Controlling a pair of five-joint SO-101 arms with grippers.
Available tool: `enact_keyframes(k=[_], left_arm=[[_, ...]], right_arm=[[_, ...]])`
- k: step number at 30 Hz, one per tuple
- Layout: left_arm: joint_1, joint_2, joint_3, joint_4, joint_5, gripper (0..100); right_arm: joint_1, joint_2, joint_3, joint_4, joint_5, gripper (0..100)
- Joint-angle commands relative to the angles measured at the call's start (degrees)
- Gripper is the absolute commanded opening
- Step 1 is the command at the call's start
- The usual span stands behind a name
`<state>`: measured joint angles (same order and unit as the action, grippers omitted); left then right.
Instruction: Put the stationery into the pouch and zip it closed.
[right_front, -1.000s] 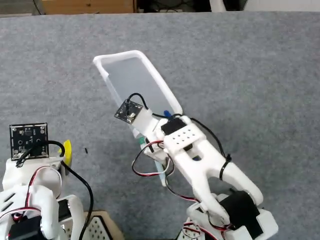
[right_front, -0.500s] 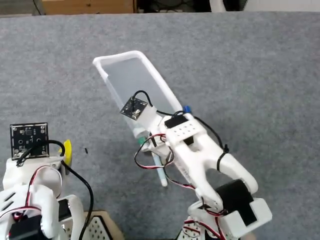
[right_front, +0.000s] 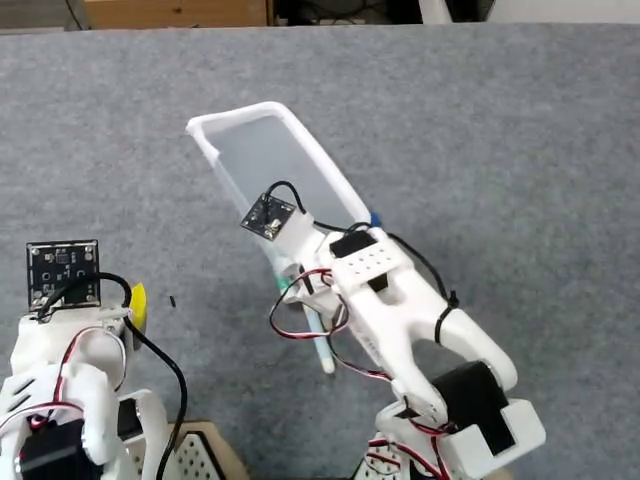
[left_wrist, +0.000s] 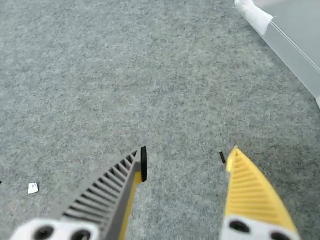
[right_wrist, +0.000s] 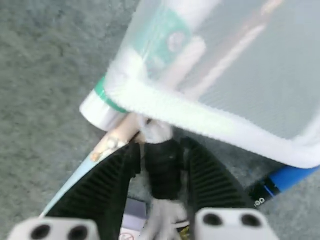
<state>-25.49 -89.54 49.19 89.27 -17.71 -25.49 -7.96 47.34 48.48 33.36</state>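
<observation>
The right end effector (right_wrist: 161, 150) is drawn in narrow, its two black jaws closing on a pen-like item with a dark grip at the mouth of the pouch (right_wrist: 240, 75). The translucent, white-edged pouch lies slantwise on the grey worktop (left_wrist: 100, 75), and the right arm stands over its near end in the high view. Stationery shows through the pouch wall. At the mouth, a green-and-white tube (right_wrist: 102, 102) and a wooden pencil (right_wrist: 112, 137) poke out beside the held item. A pale blue strip (right_wrist: 75, 185) runs off toward the arm, and a blue pen (right_wrist: 285, 180) lies just beyond the pouch's edge. The step in hand looks like putting another item into the pouch, and the filling seems unfinished. The next move probably calls for nudging the loose ends inside, then drawing the zip along the white edge while something pins the pouch. The left end effector (left_wrist: 185, 160) hovers over bare worktop with its jaws wide apart and holding nothing, well apart from the pouch, and could do that pinning. Small print shows on the blue pen and on the strip, too small to make out.
</observation>
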Motion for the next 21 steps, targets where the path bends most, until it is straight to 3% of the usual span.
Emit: enact_keyframes(k=[1,4,16,21], left_arm=[[-0.66,-0.18,0.04,-1.23,-0.7,28],[-0.66,-0.18,0.04,-1.23,-0.7,28],[-0.48,-0.18,0.04,-1.14,-0.44,28],[-0.31,-0.18,-0.04,-0.97,1.76,36]], right_arm=[[0.7,-2.42,-1.19,0.26,0.35,6.9],[0.7,-4.18,-1.01,0.35,0.35,1.2],[-0.97,-12.0,-11.38,12.48,-2.9,1.1],[-6.59,-15.34,-19.82,20.57,-2.9,1.1]])
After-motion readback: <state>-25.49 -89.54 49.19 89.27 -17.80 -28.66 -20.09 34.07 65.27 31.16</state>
